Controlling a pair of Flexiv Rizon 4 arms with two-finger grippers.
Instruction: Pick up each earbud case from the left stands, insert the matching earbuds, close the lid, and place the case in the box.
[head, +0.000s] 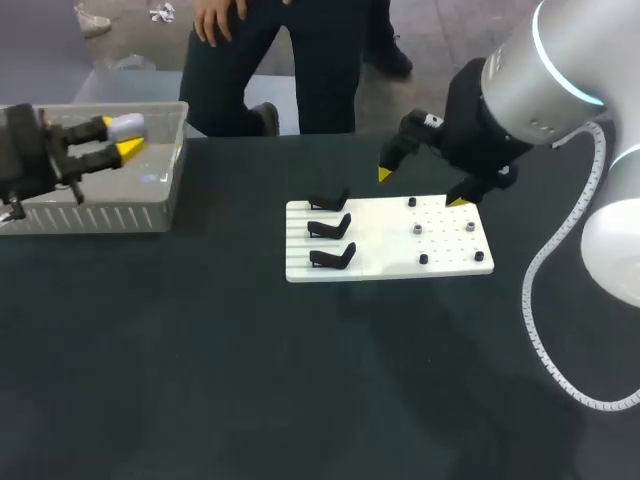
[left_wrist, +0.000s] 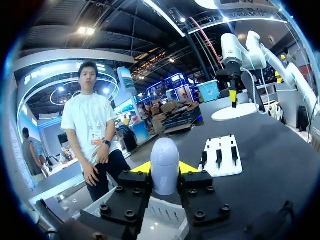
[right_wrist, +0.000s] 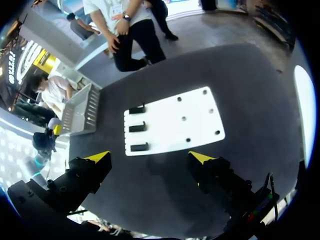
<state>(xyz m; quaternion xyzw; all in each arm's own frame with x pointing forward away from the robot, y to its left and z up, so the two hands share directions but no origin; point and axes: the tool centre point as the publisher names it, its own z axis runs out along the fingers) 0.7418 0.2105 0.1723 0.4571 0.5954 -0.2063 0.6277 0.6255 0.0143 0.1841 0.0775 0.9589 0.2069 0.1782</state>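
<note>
Left gripper (head: 119, 137) is clamped on the earbud case (left_wrist: 165, 161), one yellow tip pressed to each side. The pale, rounded shell pokes out ahead of the fingertips. I'm reading that from the left wrist view, where the case fills the gap between the fingers.

Just under that hand sits the grey box (head: 100, 211), at the left end of the dark table (head: 200, 380). The case hangs over the box's open top and isn't resting on anything I can see.

Farther out toward the middle of the table lies the white board (head: 385, 255). Three black stands (head: 330, 229) run in a column down its left part, and small studs (head: 424, 259) dot its right part.

Beyond that, the right gripper (head: 422, 188) hovers above the board's far right corner. Its fingers are spread wide with nothing between them. The right wrist view looks straight down past both yellow tips onto the board and stands, with the box and the left hand well off to the side.
</note>
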